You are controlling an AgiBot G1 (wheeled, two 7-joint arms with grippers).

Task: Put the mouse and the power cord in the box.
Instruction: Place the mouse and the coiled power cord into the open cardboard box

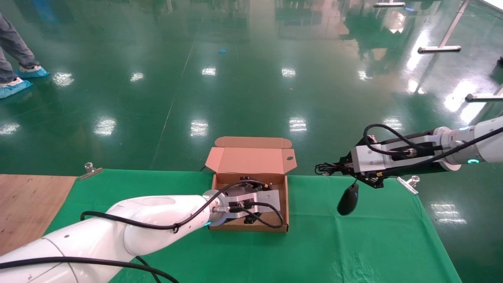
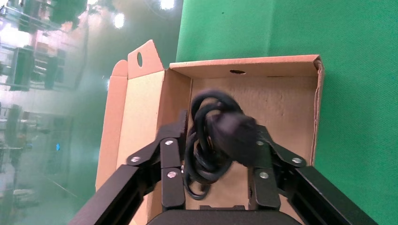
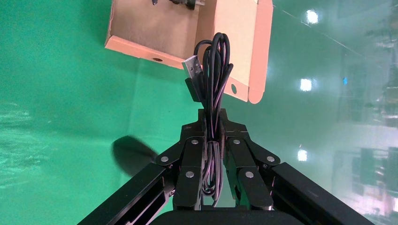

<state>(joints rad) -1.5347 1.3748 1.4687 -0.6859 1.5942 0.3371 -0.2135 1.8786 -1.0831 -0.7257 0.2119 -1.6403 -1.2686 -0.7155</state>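
The brown cardboard box [image 1: 251,160] stands open at the table's back middle, lid flap tilted away. My left gripper [image 2: 220,127] hangs over its inside, open, fingers slightly apart. The coiled black power cord [image 2: 206,140] sits between them, its chunky plug blurred, above the box floor [image 2: 286,108]. To the right of the box, my right gripper [image 3: 213,116] is shut on the mouse's thin bundled cable [image 3: 213,61]. The black mouse [image 1: 348,199] dangles below it above the green cloth and shows as a dark blur [image 3: 131,152] in the right wrist view.
A green cloth [image 1: 314,243] covers the table, held by metal clips [image 1: 91,169] [image 1: 408,184] at its back edge. Bare wood [image 1: 27,204] lies at the left. Beyond is a shiny green floor with a person's feet [image 1: 15,84] far left.
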